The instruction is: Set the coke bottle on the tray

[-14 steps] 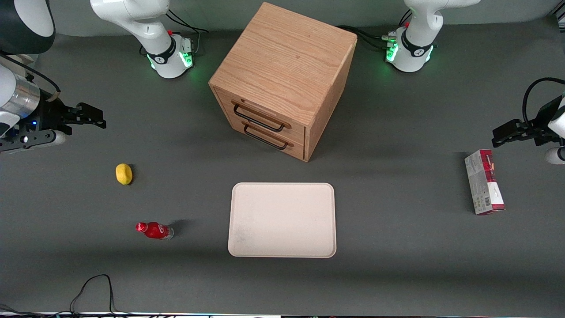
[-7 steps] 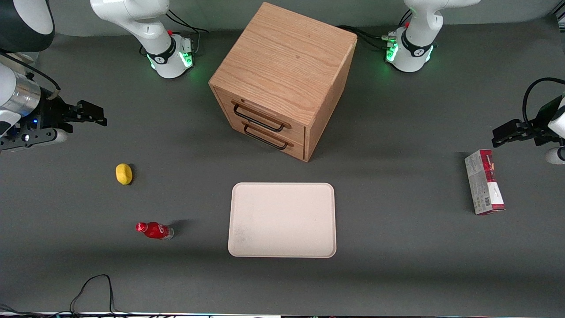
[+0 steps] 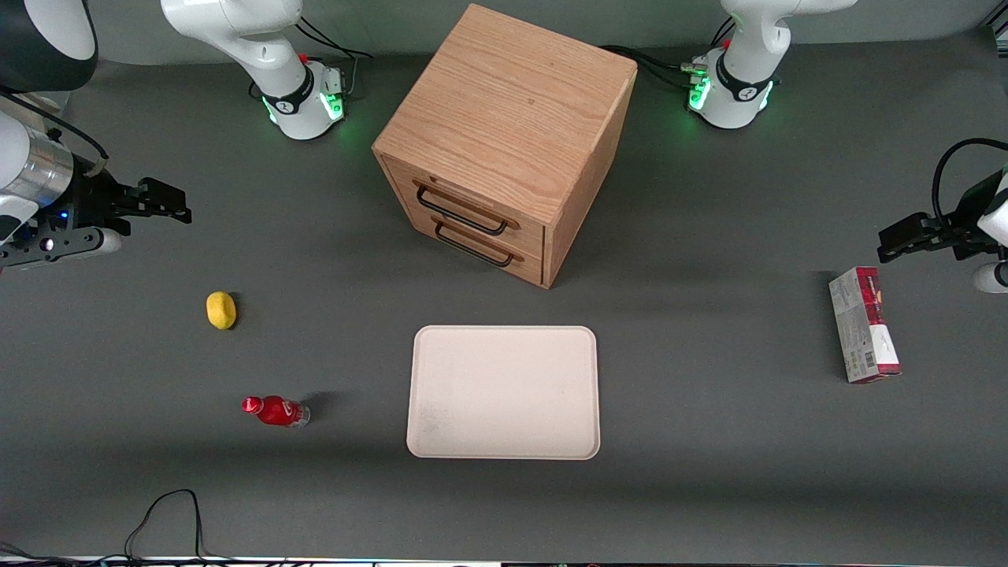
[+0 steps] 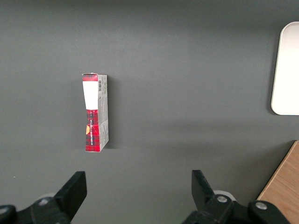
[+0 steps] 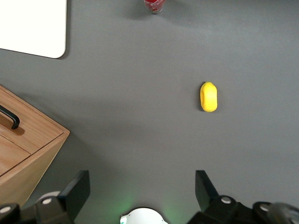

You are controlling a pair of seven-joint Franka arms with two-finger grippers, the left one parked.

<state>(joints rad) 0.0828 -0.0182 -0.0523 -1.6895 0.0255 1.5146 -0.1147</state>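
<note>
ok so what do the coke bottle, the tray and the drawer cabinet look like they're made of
Coke bottle: probably plastic, glossy red with a clear base.
Tray: likely plastic or melamine, matte cream, moulded rounded corners and a low rim.
Drawer cabinet: wood or wood veneer, visible grain, with dark handles that look like metal.
The gripper hangs open above the table, farther from the front camera than the bottle.

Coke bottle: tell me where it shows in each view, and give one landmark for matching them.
Front view: coke bottle lies on its side on the table, nearer the camera than the lemon, beside the tray; the open gripper hangs well away.
Right wrist view: coke bottle, cut by the edge.
Left wrist view: not in it.
Shared landmark: the tray.
</note>
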